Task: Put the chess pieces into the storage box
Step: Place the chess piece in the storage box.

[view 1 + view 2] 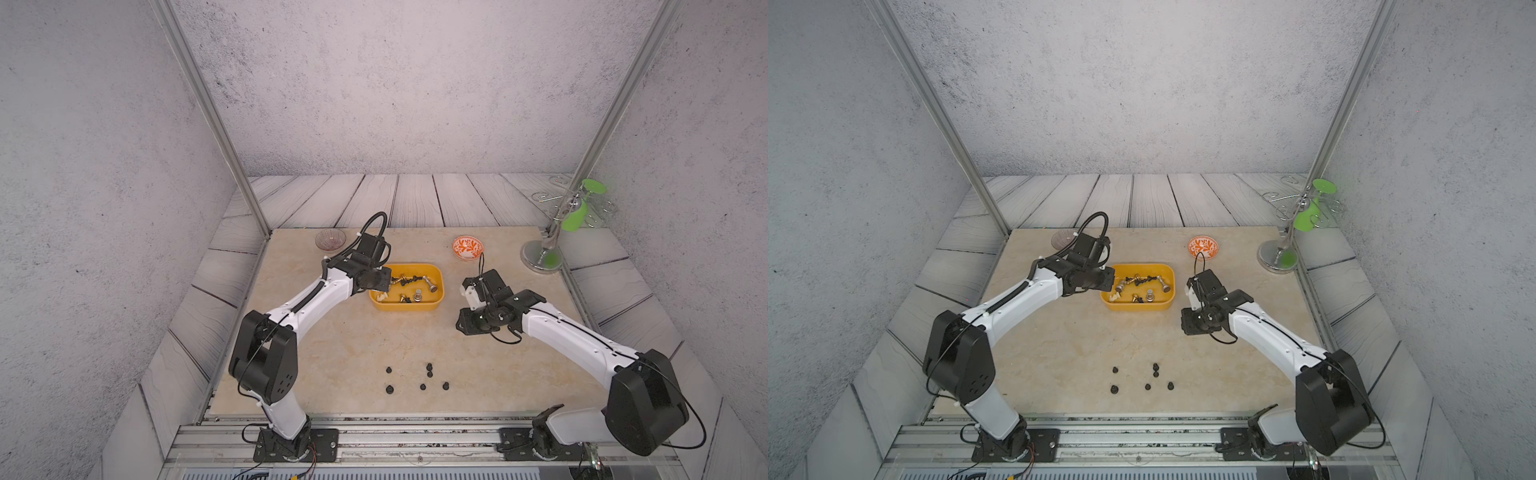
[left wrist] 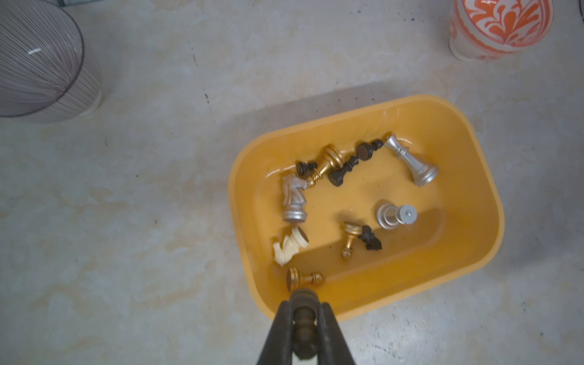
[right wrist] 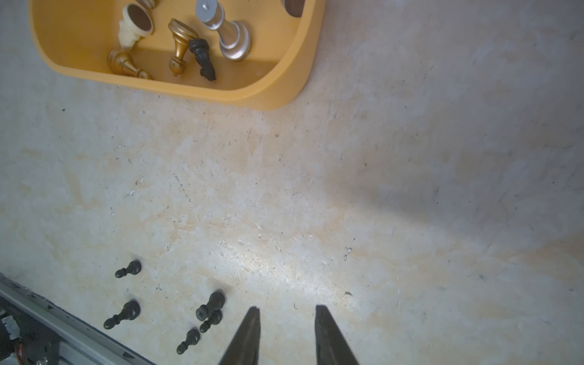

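The storage box [image 1: 432,306] is a yellow-orange tub at mid-table, seen in both top views and in the left wrist view [image 2: 474,252]. Inside lie several chess pieces: gold [image 2: 331,161], silver [image 2: 410,164], black [image 2: 371,241] and one cream [image 2: 289,246]. My left gripper [image 2: 304,311] is shut on a dark chess piece [image 2: 304,328] and hangs over the box's near left corner [image 1: 385,286]. Several black chess pieces [image 1: 429,367] stand loose near the table's front edge, also in the right wrist view [image 3: 210,306]. My right gripper [image 3: 287,311] is open and empty, over bare table right of the box [image 1: 467,326].
A clear ribbed glass bowl [image 1: 330,240] sits at the back left. An orange-patterned white bowl [image 1: 468,247] sits behind the box to the right. A metal stand [image 1: 542,259] holding a green cup [image 1: 579,212] is at the back right corner. A metal rail [image 1: 374,428] runs along the front.
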Controlling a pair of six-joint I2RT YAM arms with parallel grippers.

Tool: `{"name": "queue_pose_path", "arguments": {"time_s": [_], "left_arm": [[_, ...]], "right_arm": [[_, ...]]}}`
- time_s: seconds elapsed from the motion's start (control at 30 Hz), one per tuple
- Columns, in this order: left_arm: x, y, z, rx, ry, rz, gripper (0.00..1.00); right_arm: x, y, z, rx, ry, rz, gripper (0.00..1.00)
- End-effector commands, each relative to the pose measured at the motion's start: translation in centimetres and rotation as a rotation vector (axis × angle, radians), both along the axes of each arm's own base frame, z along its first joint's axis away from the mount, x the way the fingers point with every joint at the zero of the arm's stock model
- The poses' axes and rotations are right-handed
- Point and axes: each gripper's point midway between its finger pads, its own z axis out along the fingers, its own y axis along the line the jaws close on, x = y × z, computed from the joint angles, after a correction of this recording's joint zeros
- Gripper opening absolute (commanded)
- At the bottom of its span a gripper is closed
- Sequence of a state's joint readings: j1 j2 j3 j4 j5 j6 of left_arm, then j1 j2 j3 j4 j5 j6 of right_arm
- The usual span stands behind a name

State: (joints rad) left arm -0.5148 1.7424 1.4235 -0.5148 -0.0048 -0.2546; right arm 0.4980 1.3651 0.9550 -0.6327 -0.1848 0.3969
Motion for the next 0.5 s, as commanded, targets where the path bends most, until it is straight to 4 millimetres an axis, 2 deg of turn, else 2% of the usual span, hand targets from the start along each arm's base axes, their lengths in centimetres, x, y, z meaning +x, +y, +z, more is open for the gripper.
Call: {"name": "queue_pose_path", "arguments": {"time_s": [0.0, 0.27, 0.47], "left_arm": [[2.1, -0.5, -0.5, 0.005, 0.001, -0.021, 0.12], [5.2, 0.4, -4.6, 0.068, 0.084, -0.001, 0.13], [6.7, 0.3, -6.0, 0.085, 0.106, -0.002, 0.13]], "right_arm": [[-0.7, -0.7, 0.8, 0.015, -0.015, -0.039, 0.32], [-1.9, -1.9, 1.4, 0.000, -0.031, -0.059, 0.32], [-2.4, -2.1, 1.2, 0.010, -0.025, -0.072, 0.32]]}}
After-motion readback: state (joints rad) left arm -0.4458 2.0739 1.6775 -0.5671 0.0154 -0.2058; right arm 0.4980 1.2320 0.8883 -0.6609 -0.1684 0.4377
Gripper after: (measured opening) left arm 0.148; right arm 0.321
